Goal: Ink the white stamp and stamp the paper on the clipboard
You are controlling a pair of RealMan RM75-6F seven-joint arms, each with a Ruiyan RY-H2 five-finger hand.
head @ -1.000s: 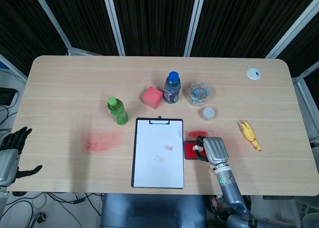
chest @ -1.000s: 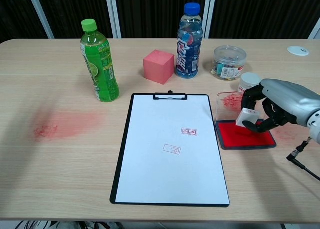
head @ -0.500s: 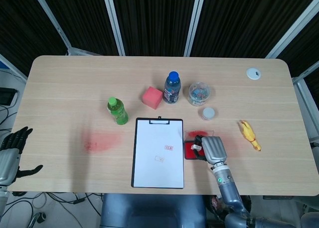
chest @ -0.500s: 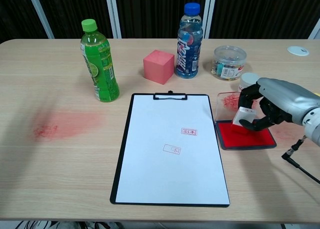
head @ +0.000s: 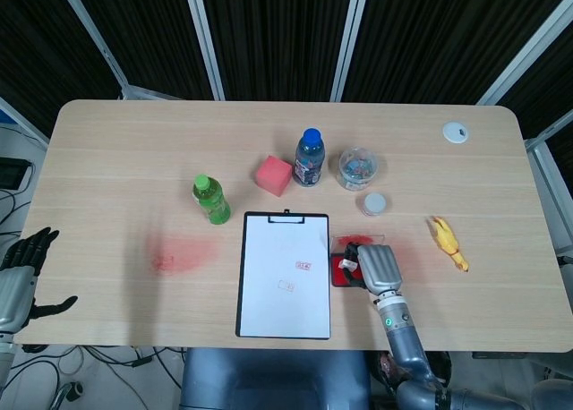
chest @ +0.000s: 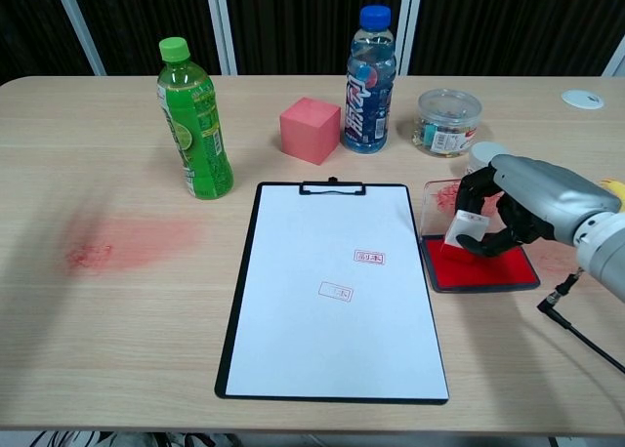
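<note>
Holding the stamp (chest: 461,228) pinched in our right hand (chest: 513,208) just above the ink pad (chest: 479,269), beside the clipboard (chest: 333,289), we should carry it level over a bare patch of paper (chest: 293,320) and press straight down.

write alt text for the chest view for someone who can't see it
The right robot hand holds a white stamp tilted above a red ink pad, beside a clipboard whose paper already bears two red stamp marks.
</note>
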